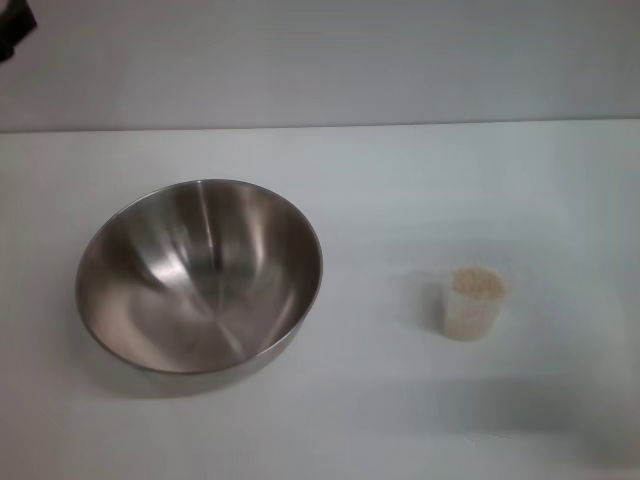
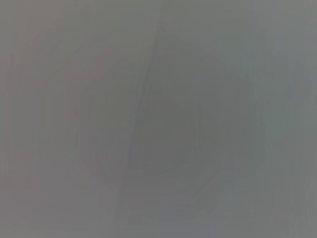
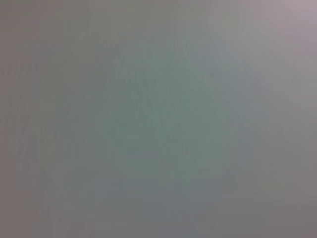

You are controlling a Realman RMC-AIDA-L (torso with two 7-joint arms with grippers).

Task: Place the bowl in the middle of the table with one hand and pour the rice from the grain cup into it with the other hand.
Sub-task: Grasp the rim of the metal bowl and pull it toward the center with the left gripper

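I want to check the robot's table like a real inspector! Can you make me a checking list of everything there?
Surface: white table, flat, unmarked.
Job's things: steel bowl on the robot's left side, empty; grain cup upright on the right, apart from the bowl, full of rice.
Clutter: nothing seen.
Grippers: none that can be made out for sure; wrist views show only blank grey.
Cables: nothing seen.
Surroundings: pale wall behind; dark object at the far left corner, unclear.

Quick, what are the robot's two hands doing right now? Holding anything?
Left gripper: can't be made out for sure; nothing holds the bowl.
Right gripper: not in view; the grain cup stands alone.
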